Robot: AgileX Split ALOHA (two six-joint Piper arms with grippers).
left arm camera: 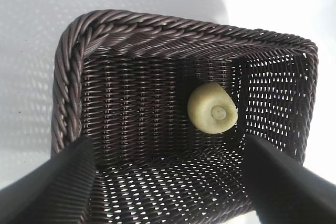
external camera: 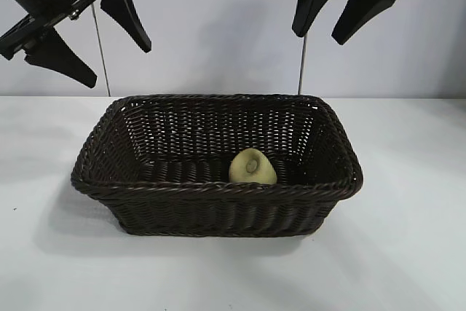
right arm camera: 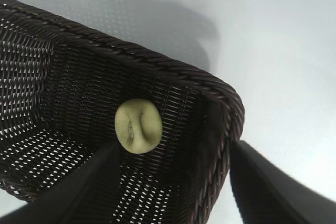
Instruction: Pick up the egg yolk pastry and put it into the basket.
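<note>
The egg yolk pastry [external camera: 253,167] lies inside the basket [external camera: 218,189], lower centre of frame. Both the left gripper [external camera: 89,36], upper left, and the right gripper [external camera: 335,14], upper right, hang wide and empty.

The basket's [external camera: 218,209] near rim hides the egg yolk pastry's [external camera: 253,166] base.

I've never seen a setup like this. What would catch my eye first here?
Most striking is the large dark brown woven wicker basket in the middle of the white table. Inside it, right of the middle, lies a small pale yellow domed egg yolk pastry. Above, two black grippers hang open and empty: the left gripper at upper left, the right gripper at upper right.
</note>
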